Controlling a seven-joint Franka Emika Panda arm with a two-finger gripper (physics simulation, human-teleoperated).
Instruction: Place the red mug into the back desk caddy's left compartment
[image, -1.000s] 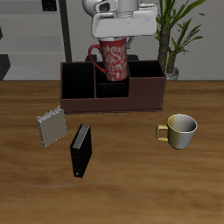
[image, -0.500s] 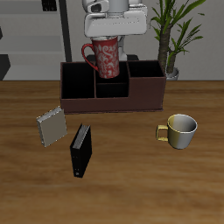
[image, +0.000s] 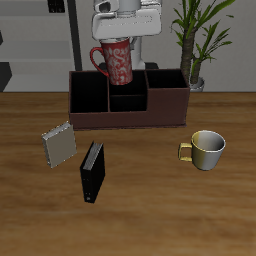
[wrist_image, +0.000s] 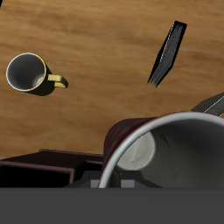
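Up high now: red mug (image: 116, 63) carried in the air above the back desk caddy (image: 128, 100), clear of its rim, handle sticking out sideways over the caddy's end section. Gripper (image: 121, 38) clamped down on the mug's rim from above, fingers pinching it. Hanging upright, speckled pattern facing the front camera. Off to its side, the right compartment (image: 168, 86) sits open and black-lined at the caddy's other end, toward the plant, with nothing in it. Mug poised over the other end and the low middle part of the caddy.

From the wrist: red mug (wrist_image: 171, 149) filling the foreground, pale grey rim and inside close to the lens, a dark edge of the caddy (wrist_image: 44, 166) just beside it.

Down on the surface: warm brown wooden table (image: 150, 200), visible grain, planks running side to side. Yellow mug (image: 207, 148) standing upright, well apart from the caddy, handle pointing toward the table's middle. Black book (image: 92, 171) standing on end nearer the front edge. Grey book (image: 58, 144) just beside it, propped upright, slightly tilted. Both also seen from the wrist: yellow mug (wrist_image: 27, 73), black book (wrist_image: 166, 54).

Behind the table: potted plant (image: 196, 35) with long green leaves, pot at the caddy's back corner. Pale wall and grey shelving (image: 30, 40) farther back.
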